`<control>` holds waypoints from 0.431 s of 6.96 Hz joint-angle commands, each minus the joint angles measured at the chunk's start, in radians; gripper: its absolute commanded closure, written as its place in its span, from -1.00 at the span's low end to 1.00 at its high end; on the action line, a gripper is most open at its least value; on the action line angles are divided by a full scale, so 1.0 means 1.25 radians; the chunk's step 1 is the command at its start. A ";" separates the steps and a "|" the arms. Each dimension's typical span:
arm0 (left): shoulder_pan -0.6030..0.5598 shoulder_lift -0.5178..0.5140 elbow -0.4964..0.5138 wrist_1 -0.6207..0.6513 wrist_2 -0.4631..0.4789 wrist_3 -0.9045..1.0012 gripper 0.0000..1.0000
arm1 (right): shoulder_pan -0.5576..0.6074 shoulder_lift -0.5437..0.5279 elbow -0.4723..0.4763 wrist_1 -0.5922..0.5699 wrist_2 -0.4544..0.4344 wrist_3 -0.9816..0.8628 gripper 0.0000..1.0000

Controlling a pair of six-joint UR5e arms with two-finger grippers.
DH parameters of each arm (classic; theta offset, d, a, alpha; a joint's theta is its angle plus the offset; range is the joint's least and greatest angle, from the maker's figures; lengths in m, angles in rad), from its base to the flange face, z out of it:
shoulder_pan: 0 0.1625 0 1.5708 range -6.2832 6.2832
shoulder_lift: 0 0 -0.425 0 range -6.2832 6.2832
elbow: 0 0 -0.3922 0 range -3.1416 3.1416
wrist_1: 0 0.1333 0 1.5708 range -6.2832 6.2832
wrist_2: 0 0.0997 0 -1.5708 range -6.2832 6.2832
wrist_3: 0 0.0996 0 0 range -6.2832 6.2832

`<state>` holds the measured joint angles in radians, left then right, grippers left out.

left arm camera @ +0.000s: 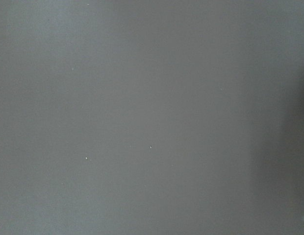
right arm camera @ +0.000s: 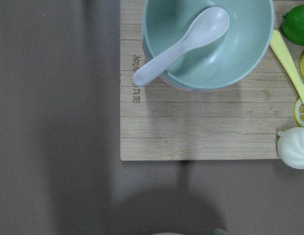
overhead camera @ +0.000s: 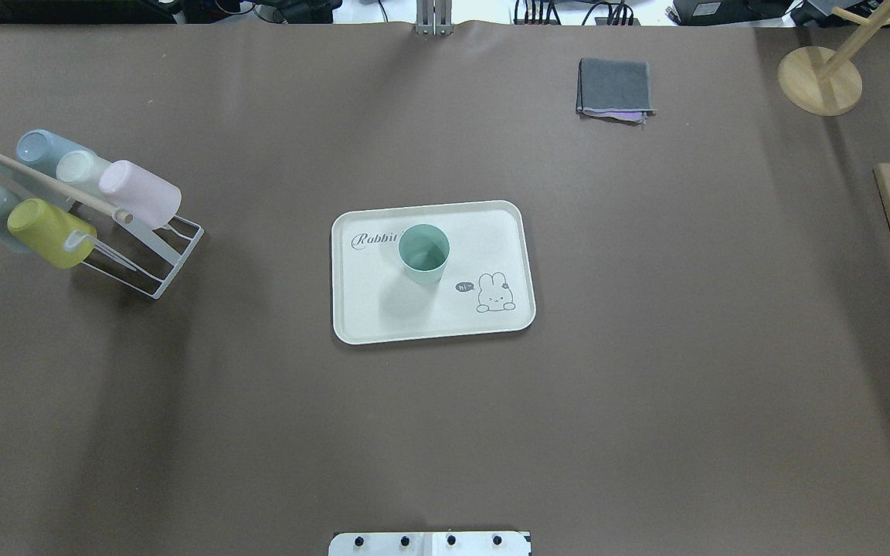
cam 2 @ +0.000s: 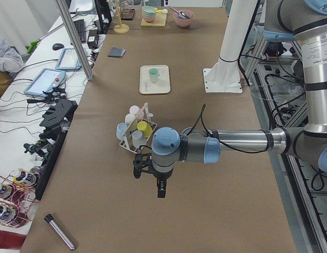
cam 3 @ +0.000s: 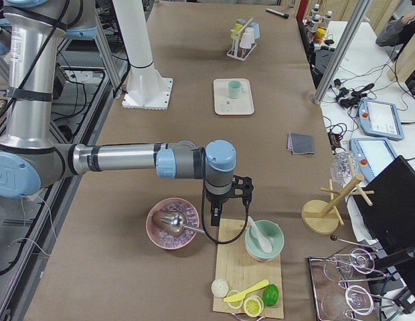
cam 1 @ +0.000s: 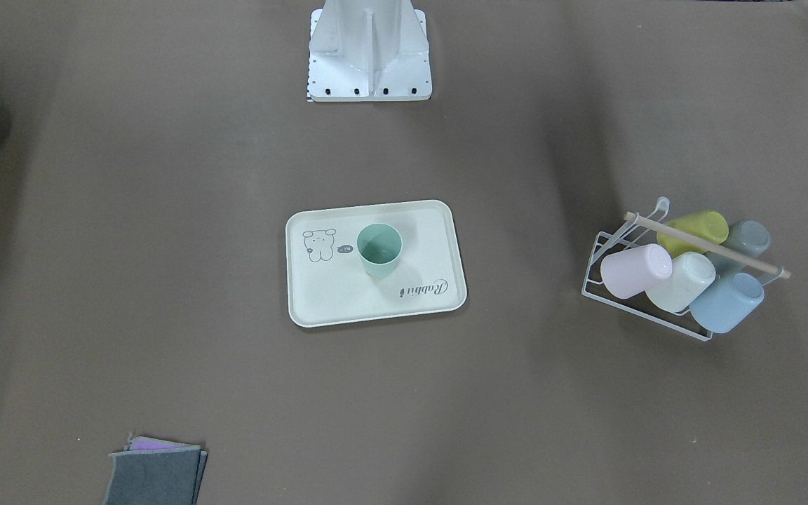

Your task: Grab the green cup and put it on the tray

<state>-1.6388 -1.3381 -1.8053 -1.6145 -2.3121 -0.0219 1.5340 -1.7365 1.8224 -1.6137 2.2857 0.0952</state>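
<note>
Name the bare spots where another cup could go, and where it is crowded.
Free: the table between rack and tray, and between tray and folded cloth; also the tray's strip on the robot's side of the green cup. Crowded: the rack of cups.

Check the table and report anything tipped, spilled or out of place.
Nothing stands out. The green cup stands upright on the tray, and the other cups rest on their rack.
</note>
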 commanded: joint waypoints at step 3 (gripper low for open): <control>0.002 -0.051 0.006 0.130 -0.018 -0.003 -0.96 | 0.000 0.000 0.000 0.000 0.000 0.001 -1.00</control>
<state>-1.6369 -1.3811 -1.8019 -1.5061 -2.3234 -0.0244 1.5340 -1.7365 1.8228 -1.6137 2.2856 0.0954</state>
